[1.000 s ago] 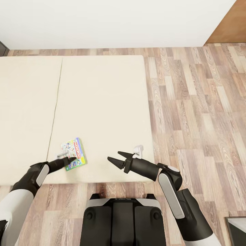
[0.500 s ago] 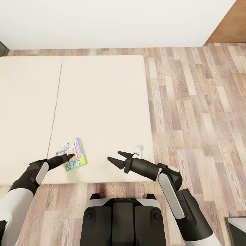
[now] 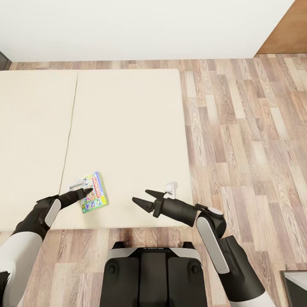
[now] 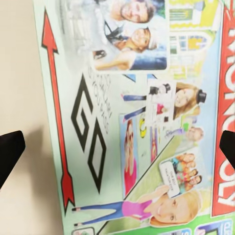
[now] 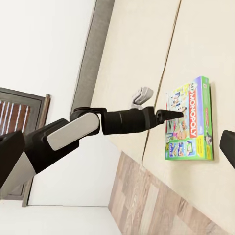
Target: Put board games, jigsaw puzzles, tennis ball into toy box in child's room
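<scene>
A Monopoly board game (image 3: 97, 199) lies flat near the front edge of the beige bed (image 3: 128, 119). My left gripper (image 3: 87, 192) hovers right over the box's near-left part, and in the left wrist view the printed lid (image 4: 142, 122) is close up, with the open gripper (image 4: 117, 149) showing its dark fingertips (image 4: 10, 152) far apart at both edges. The right wrist view shows the left gripper (image 5: 169, 113) pointing at the game (image 5: 191, 125). To the right of the box, my right gripper (image 3: 143, 197) is open and empty above the mattress.
Wood floor (image 3: 247, 140) runs along the bed's right side and in front of it. A white wall (image 3: 140, 25) stands behind, with a brown door panel (image 3: 285, 30) at the far right. A dark object (image 3: 295, 288) sits at the lower right corner.
My left gripper has crept forward over the Monopoly box. The right gripper has shifted slightly toward the left. The box has not moved.
</scene>
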Robot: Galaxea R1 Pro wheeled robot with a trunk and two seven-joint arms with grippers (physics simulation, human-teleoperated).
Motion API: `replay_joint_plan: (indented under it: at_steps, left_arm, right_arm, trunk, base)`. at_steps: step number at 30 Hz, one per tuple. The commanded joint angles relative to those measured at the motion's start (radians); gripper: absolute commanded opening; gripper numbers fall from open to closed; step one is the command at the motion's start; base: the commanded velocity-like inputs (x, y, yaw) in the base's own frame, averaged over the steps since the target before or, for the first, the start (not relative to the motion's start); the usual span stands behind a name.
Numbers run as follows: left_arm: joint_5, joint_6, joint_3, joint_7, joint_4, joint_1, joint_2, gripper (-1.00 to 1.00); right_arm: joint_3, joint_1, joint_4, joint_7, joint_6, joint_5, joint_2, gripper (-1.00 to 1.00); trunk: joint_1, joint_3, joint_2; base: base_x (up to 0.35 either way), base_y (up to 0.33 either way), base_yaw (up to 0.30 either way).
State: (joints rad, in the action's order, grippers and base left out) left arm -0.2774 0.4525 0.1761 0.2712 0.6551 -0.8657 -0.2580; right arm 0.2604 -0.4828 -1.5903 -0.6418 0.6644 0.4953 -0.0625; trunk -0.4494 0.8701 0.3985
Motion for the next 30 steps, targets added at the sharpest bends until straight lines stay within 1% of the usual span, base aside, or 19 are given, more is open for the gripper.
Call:
replay_joint_plan:
  at_steps: [1,11,20,30]
  left_arm:
    - [-0.006,0.008,0.003,0.002,0.001,-0.001,0.000,1.00]
    - [-0.005,0.008,0.003,0.003,0.000,-0.026,0.000,1.00]
    - [-0.002,0.008,0.002,0.002,0.000,-0.046,-0.003,1.00]
    - [-0.002,0.009,0.003,0.002,0.000,-0.051,-0.002,1.00]
  right_arm:
    - [0.001,0.000,0.000,0.001,0.007,0.005,0.000,1.00]
    - [0.008,0.000,0.000,0.002,-0.030,0.006,0.001,1.00]
    - [0.009,0.000,0.000,0.002,-0.036,0.006,0.001,1.00]
    - [0.010,0.000,0.000,0.001,-0.037,0.006,0.000,1.00]
  trunk:
    - [-0.001,0.001,0.002]
    - [-0.001,0.001,0.002]
    - [-0.001,0.001,0.002]
    - [-0.001,0.003,0.002]
  base:
    - [0.000,0.000,0.000]
    - [0.000,0.000,0.000]
    - [0.000,0.000,0.000]
    - [0.000,0.000,0.000]
